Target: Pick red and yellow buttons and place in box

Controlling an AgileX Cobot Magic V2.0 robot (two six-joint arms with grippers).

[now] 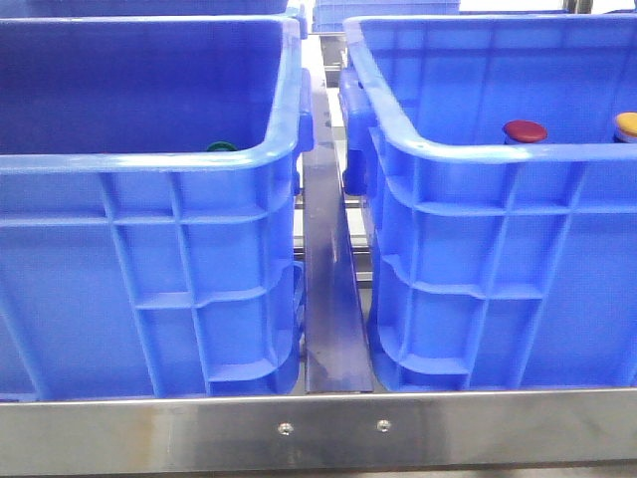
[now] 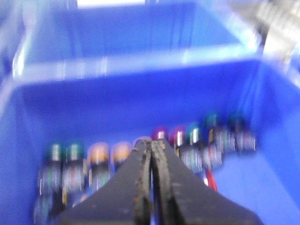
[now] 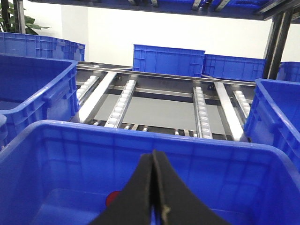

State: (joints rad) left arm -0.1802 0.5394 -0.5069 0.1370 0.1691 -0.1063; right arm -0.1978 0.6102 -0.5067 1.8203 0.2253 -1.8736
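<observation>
Two large deep blue plastic crates stand side by side. Right-hand crate [image 1: 478, 249]: red-capped round button [image 1: 525, 130] and yellow-capped button [image 1: 627, 124] show above its near rim. Left-hand crate [image 1: 149, 249]: green cap [image 1: 220, 146] peeking over its rim. Left claw [image 2: 151, 152] pressed together, empty, above a blurred row of buttons [image 2: 140, 154]. Right claw [image 3: 154, 161] together, empty, over a crate.

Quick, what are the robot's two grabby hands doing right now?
Left gripper: fingers closed together, nothing held.
Right gripper: fingers closed together, nothing held.
</observation>
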